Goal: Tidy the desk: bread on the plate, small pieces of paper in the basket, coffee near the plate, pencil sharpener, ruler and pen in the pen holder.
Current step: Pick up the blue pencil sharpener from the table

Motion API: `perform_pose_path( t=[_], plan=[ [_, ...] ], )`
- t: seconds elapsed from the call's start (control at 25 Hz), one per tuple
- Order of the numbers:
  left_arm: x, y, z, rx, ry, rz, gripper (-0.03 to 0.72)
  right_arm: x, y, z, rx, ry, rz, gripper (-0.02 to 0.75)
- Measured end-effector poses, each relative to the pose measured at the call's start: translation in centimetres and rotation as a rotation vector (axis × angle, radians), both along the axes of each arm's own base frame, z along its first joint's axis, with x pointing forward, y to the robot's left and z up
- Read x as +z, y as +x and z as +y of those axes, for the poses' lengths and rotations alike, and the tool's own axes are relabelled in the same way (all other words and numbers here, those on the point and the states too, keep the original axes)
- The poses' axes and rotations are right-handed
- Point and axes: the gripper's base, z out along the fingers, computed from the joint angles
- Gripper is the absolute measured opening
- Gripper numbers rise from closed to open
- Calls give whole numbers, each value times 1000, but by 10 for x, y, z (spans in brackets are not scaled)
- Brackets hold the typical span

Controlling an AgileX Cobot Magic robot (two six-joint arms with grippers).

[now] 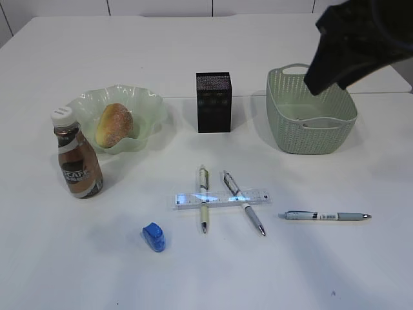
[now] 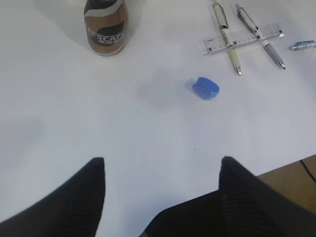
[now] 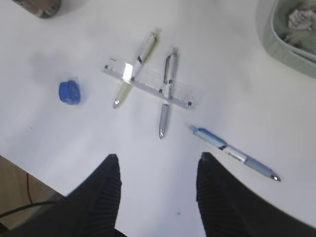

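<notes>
the bread (image 1: 114,124) lies in the plate (image 1: 150,106) toward the far left of the bench (image 1: 77,258), and the coffee (image 1: 77,161) stands upright just in front of the plate's left side. the pen holder (image 1: 213,102) stands upright at the middle, toward the far edge, with the basket (image 1: 310,129) to its right; crumpled paper (image 3: 298,19) shows inside the basket in the right wrist view. nearer the front edge the ruler (image 1: 221,197) lies crosswise, with two pens across it: a pale pen (image 1: 204,197) and a grey pen (image 1: 243,201). a blue-grey pen (image 1: 324,216) lies apart to their right. the blue pencil sharpener (image 1: 154,236) sits to the front left of the ruler.

the left tool (image 2: 162,165) hovers over the front part of the bench, fingers apart and empty. the right tool (image 3: 158,163) also stands apart, holding nothing, above the pens; in the exterior view its dark arm (image 1: 355,39) hangs over the basket's far right corner.
</notes>
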Motion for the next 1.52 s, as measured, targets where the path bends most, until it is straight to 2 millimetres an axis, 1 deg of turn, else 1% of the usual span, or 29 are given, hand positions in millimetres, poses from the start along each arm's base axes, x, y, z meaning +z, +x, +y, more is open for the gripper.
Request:
perform_pose_path(
  t=[0.08,0.12,0.24,0.28,0.32,0.4,0.48,0.64,0.8,0.88,0.92,0.96,1.0,1.04,1.08,1.28,1.4,1.52],
  plan=[
    [0,0,0,-1,-4,3,508,-3,-9,-4,-10,-16,9,400],
    [0,-1,-1,-2,-11,7,508,-5,-19,-7,-21,-29,17,399],
    [0,-2,-4,-8,-46,21,508,-8,-28,-13,-44,-57,23,398],
    [1,-2,-5,-11,-65,27,508,-10,-34,-19,-72,-103,19,398],
    [1,-3,-7,-13,-84,32,508,-9,-35,-20,-78,-106,17,398],
    [2,-4,-10,-20,-133,45,503,-10,-40,-29,-125,-176,3,397],
    [3,-5,-13,-25,-172,55,501,-8,-42,-31,-137,-190,-8,396],
    [4,-5,-15,-28,-195,61,498,-6,-46,-31,-137,-173,-13,396],
    [4,-5,-15,-29,-195,63,494,2,-57,-32,-122,-158,-44,396],
    [4,-6,-15,-30,-196,66,484,2,-57,-32,-122,-158,-44,396],
    [4,-6,-15,-31,-195,68,482,2,-70,-35,-119,-157,-52,395],
    [4,-6,-15,-31,-194,71,480,3,-77,-37,-120,-154,-62,395],
    [4,-6,-15,-31,-194,71,478,2,-78,-37,-120,-155,-60,395],
    [4,-6,-15,-32,-194,73,477,1,-86,-39,-120,-153,-64,395],
    [4,-6,-15,-32,-194,73,477,-1,-88,-40,-119,-155,-61,395],
    [3,-7,-15,-64,-174,63,475,-7,-91,-41,-117,-162,-38,395],
    [2,-6,-16,-149,-121,42,475,-7,-91,-41,-116,-163,-38,395],
    [-3,-3,-24,-286,-59,26,475,-7,-91,-41,-116,-163,-38,394]
  ],
)
